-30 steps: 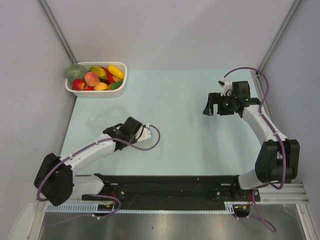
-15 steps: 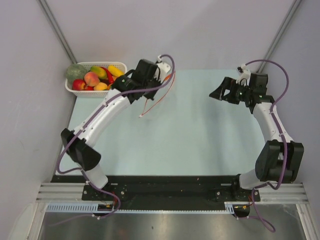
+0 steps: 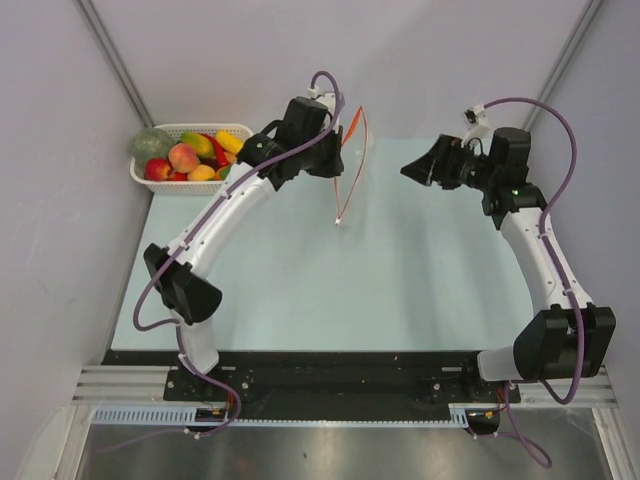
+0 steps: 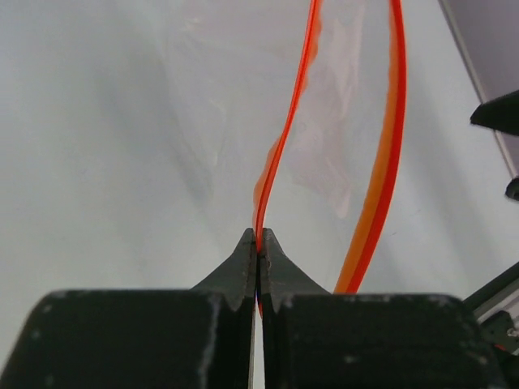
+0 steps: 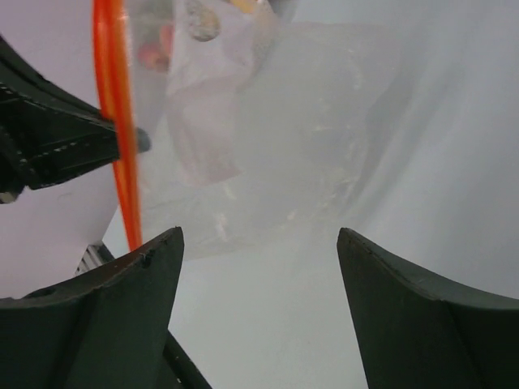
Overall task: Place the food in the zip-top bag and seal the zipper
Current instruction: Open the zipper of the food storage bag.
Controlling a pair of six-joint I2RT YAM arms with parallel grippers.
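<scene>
The left hand, clamped on one orange lip of the bag, has swung it up off the bench into mid-air, and the right hand, spread wide, has come near its mouth, ready to open it; the food waits in the basket

- zip-top bag: clear, thin, crinkly plastic film
- zipper: glossy orange-red plastic strip
- food: smooth, glossy
- basket: white lattice plastic
- bench: smooth, matt
- left claw: matt black plastic

zipper orange-red | zip-top bag clear | basket white lattice
</scene>
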